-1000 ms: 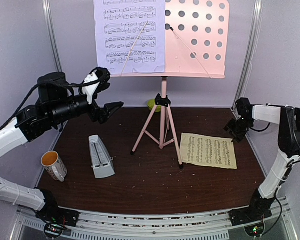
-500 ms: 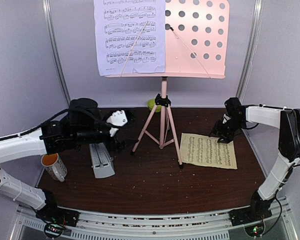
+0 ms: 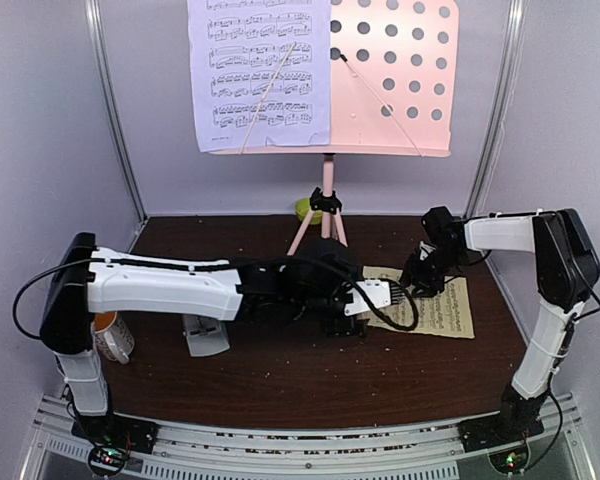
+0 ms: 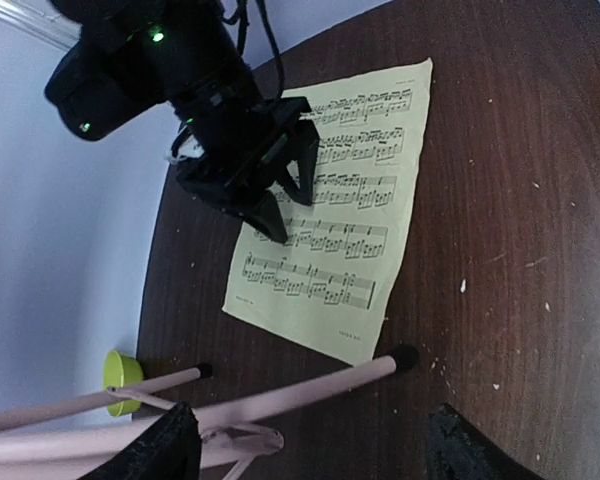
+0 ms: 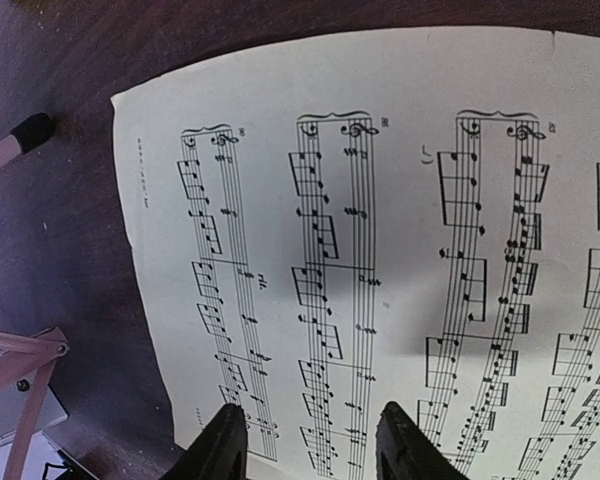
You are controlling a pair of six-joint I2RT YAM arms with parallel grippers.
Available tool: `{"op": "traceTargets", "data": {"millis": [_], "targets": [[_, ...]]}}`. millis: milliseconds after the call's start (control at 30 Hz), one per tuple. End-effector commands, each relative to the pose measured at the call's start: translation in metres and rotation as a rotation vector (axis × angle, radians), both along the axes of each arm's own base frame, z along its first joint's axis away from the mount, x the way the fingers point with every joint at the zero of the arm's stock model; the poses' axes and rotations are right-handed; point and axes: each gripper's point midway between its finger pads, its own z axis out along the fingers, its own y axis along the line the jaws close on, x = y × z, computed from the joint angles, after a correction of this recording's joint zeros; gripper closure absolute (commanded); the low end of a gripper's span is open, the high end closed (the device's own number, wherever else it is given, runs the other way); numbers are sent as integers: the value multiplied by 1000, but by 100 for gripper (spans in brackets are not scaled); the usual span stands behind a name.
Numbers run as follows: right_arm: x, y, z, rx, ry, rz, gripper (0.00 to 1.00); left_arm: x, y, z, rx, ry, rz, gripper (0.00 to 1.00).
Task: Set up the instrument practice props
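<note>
The pink music stand (image 3: 328, 215) stands at the back centre, and a lavender page (image 3: 260, 75) rests on the left half of its perforated desk (image 3: 395, 70). A pale-yellow page (image 3: 435, 310) lies flat on the table to the right. My right gripper (image 3: 418, 282) hovers open just over its upper-left part; in the right wrist view the fingers (image 5: 220, 445) straddle the page (image 5: 380, 230). My left gripper (image 3: 352, 322) is open and empty beside the stand's front leg (image 4: 310, 385), left of the page (image 4: 340, 220). The grey metronome (image 3: 202, 338) is partly hidden behind my left arm.
A white mug (image 3: 110, 338) sits at the left, half hidden by the left arm. A lime-green bowl (image 4: 122, 368) lies behind the stand. The stand's legs spread over the table's middle. Grey walls close in on three sides.
My left arm swung down from the far left, over the metronome, to the stand's front leg. My right gripper moved left and down onto the pale-yellow page's upper-left part.
</note>
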Motion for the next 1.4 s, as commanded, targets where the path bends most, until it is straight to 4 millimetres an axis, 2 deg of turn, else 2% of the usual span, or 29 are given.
{"op": "traceTargets", "data": {"millis": [0,133,400,667,867,1100,1367], "targets": [[6,-2,-5,-30,-11,-5,56,9,-30,-16,91,-90,22,21],[-3,-10,-19,-88,33,14,62,17,-52,-37,156,-117,25,21],[-26,-22,-36,-152,111,66,67,34,-77,-71,220,-197,32,21],[-51,-33,-37,-204,165,107,69,44,-84,-116,338,-275,-3,20],[-76,-39,-42,-211,202,121,69,47,-82,-138,398,-305,-20,21],[-98,-36,-42,-179,231,133,69,64,-83,-145,412,-360,0,28],[-111,-32,-40,-156,249,167,69,52,-118,-127,268,-338,-122,46]]}}
